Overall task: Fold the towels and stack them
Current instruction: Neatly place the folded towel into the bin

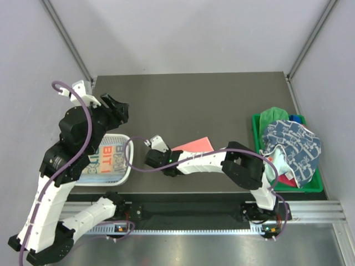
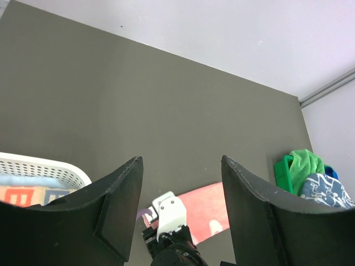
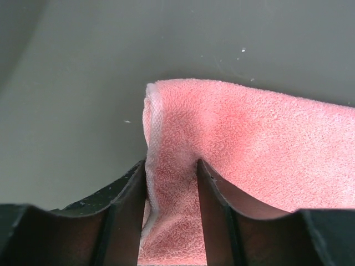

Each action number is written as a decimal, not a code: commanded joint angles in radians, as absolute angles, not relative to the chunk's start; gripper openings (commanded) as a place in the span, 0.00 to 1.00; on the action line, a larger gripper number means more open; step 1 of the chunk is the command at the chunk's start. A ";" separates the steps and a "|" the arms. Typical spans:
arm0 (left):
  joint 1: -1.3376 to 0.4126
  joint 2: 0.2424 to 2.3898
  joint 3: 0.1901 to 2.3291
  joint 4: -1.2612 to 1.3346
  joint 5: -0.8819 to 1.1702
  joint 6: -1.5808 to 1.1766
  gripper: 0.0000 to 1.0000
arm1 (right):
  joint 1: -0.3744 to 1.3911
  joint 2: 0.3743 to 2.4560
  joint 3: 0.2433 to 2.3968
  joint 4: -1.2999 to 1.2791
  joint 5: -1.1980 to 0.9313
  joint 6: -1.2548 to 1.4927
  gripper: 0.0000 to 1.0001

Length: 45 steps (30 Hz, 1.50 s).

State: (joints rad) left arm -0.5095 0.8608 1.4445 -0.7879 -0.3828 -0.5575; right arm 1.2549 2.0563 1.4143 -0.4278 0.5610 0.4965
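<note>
The step in hand is the fold of the coral pink towel [image 3: 249,144], which lies flat on the dark table [image 1: 211,100] near the middle, toward the near edge. The right gripper [image 3: 172,172] reaches left across the table to that towel's left end, and its 2 fingers are closing on a raised ridge of cloth at the hemmed edge. The cloth lies in the gap between them, so this looks like a grip about to be taken.

The next move probably calls for lifting that edge and carrying it right, over the rest of the towel, so the 2 halves meet evenly. The grip will be on only 1 point of the edge, so the far corner may sag or drag.

The left gripper [image 2: 182,166] hovers open and holds nothing, above the right side of the white mesh basket [image 2: 50,166], where 1 lettered towel [image 1: 108,158] lies. At the right, the green bin [image 1: 302,188] holds a heap with a navy patterned towel [image 1: 291,147] on top and a green towel [image 1: 274,115] behind. Nothing blocks the fold path.
</note>
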 commanded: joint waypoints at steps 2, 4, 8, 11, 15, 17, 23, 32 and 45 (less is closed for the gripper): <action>-0.505 0.864 1.488 -0.787 -0.382 -0.526 0.63 | 1.233 2.043 1.384 -0.453 0.514 0.486 0.35; -0.505 0.865 1.491 -0.787 -0.379 -0.523 0.63 | 1.226 2.034 1.364 -0.443 0.485 0.482 0.33; -0.505 0.870 1.503 -0.790 -0.379 -0.517 0.63 | 1.181 1.996 1.315 -0.393 0.390 0.479 0.17; -0.505 0.871 1.509 -0.792 -0.380 -0.512 0.63 | 1.154 1.959 1.284 -0.347 0.298 0.480 0.07; -0.505 0.871 1.525 -0.795 -0.382 -0.509 0.63 | 1.129 1.899 1.258 -0.282 0.148 0.494 0.00; -0.505 0.873 1.532 -0.799 -0.383 -0.506 0.63 | 1.114 1.867 1.243 -0.217 0.097 0.529 0.00; -0.505 0.862 1.528 -0.811 -0.379 -0.517 0.63 | 1.094 1.772 1.245 -0.065 -0.029 0.658 0.00; -0.505 0.816 1.511 -0.862 -0.335 -0.551 0.61 | 1.141 1.911 1.504 0.072 -0.061 0.887 0.00; -0.505 0.712 1.494 -0.931 -0.224 -0.589 0.59 | 1.224 2.276 2.061 0.043 -0.009 1.034 0.00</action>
State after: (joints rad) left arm -0.5095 0.7086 1.4811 -0.9043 -0.2512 -0.5808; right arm 1.1919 2.2299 1.9499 0.0219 -0.0288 0.9775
